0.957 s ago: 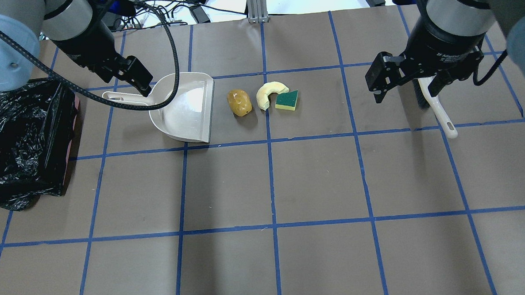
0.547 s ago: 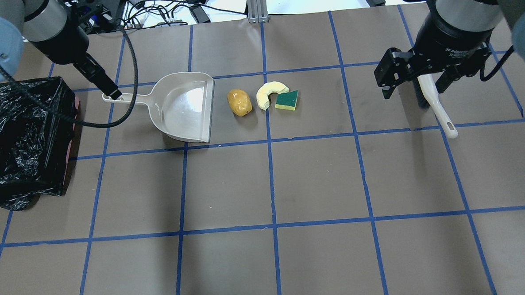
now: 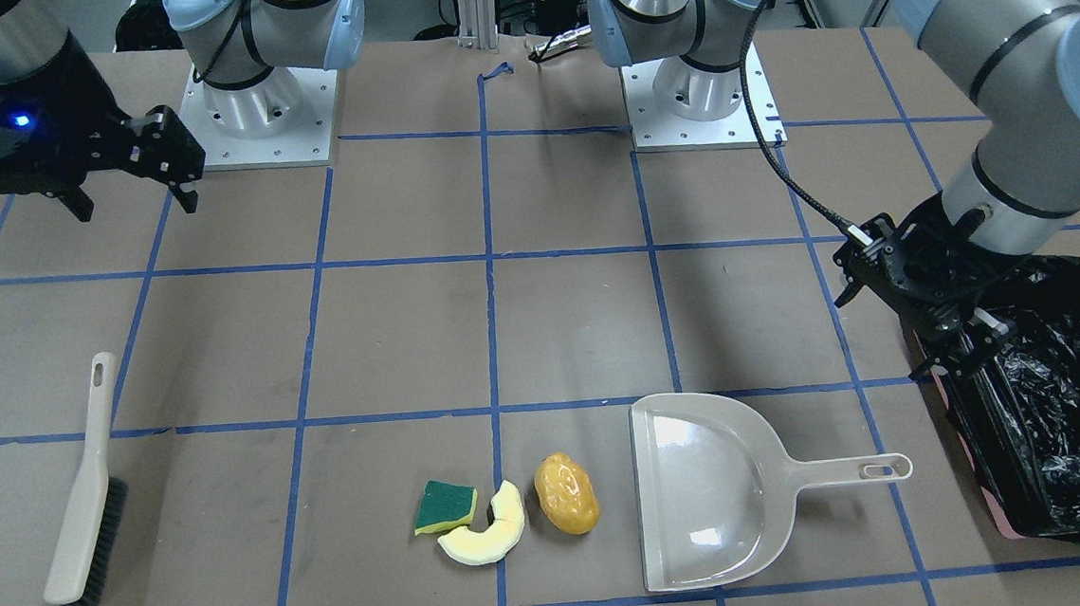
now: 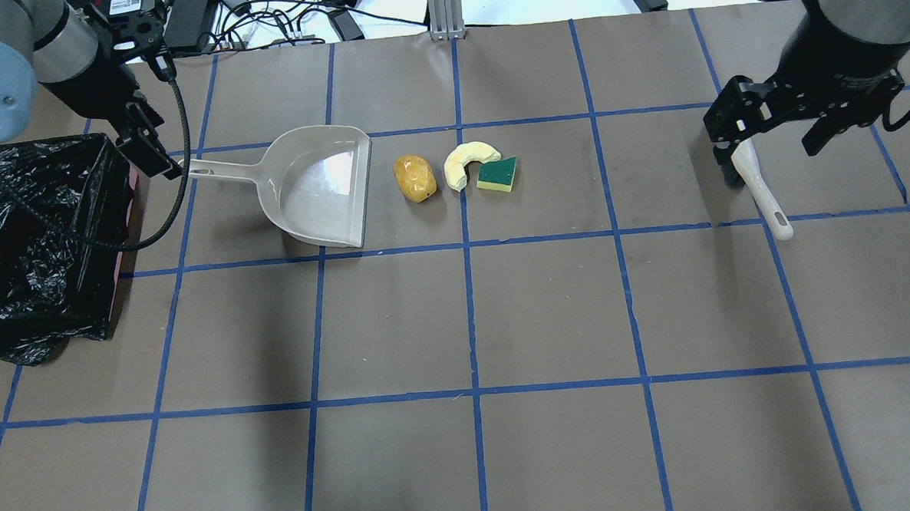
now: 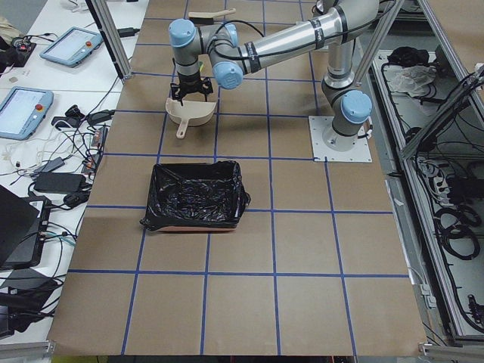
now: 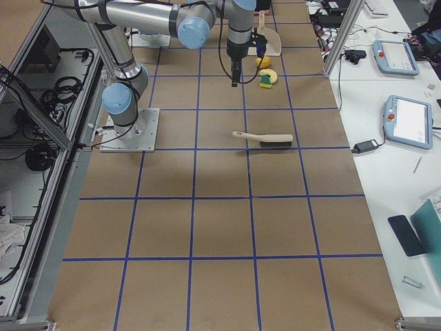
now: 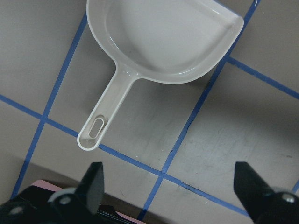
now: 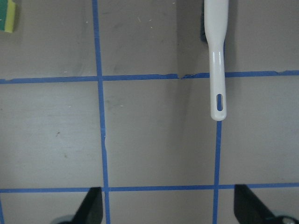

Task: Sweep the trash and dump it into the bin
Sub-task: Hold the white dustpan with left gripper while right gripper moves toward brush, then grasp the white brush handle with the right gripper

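Note:
The trash lies in a row on the table: a potato-shaped lump, a pale melon slice and a green-topped sponge. They also show in the front-facing view as the lump, the slice and the sponge. The beige dustpan lies left of them, its mouth towards the lump. The bin with its black bag stands at the far left. My left gripper is open and empty, above the gap between the dustpan's handle end and the bin. My right gripper is open and empty above the brush.
The left wrist view shows the dustpan with its handle pointing at the camera. The right wrist view shows the brush handle and a corner of the sponge. Cables and chargers lie beyond the table's far edge.
My left gripper has moved left from over the dustpan's handle root to past the handle's end, near the bin. My right gripper has moved right, over the brush. Nothing on the table has moved.

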`<state>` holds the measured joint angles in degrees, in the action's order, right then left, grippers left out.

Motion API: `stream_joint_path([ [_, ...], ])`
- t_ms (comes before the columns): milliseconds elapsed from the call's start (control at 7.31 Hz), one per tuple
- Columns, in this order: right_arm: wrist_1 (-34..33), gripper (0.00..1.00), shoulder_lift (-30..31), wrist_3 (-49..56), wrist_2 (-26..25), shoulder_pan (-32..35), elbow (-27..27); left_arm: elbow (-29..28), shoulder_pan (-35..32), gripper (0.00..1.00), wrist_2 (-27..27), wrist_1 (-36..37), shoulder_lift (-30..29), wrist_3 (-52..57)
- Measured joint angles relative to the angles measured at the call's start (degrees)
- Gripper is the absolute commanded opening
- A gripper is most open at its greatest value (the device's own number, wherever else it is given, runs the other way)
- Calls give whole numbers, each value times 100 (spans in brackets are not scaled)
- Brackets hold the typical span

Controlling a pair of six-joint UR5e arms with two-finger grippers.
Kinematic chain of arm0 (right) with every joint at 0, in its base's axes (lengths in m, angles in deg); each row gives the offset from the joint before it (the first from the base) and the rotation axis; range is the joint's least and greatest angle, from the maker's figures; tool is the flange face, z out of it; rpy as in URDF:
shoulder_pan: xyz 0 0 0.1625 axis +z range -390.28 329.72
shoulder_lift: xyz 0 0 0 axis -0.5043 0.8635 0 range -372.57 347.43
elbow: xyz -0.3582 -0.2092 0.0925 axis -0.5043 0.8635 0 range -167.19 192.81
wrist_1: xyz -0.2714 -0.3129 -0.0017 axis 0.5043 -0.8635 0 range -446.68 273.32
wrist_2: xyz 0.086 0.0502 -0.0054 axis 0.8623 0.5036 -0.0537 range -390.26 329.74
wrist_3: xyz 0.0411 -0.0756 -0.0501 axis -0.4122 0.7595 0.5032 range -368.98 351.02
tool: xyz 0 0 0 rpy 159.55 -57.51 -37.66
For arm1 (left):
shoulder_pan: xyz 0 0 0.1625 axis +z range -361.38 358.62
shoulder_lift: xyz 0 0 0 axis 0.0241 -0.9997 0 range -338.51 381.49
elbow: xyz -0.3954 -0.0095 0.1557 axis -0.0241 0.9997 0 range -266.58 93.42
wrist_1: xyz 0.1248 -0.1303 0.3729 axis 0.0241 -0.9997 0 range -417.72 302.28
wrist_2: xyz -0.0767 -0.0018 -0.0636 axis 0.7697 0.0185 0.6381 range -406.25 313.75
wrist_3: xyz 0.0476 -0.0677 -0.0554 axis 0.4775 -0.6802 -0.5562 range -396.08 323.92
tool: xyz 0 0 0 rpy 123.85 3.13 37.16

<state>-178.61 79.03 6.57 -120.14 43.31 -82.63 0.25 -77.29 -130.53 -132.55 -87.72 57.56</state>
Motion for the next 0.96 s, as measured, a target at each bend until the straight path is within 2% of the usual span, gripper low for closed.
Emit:
stream_joint_path([
  [273, -511, 100, -417, 554, -112, -308, -83, -121, 5, 100, 129, 328, -474, 779],
  [684, -1378, 100, -892, 914, -141, -414, -510, -162, 13, 99, 151, 874, -985, 914],
  [957, -1709, 100, -1289, 949, -197, -429, -634, -166, 15, 99, 146, 1039, -1182, 872],
])
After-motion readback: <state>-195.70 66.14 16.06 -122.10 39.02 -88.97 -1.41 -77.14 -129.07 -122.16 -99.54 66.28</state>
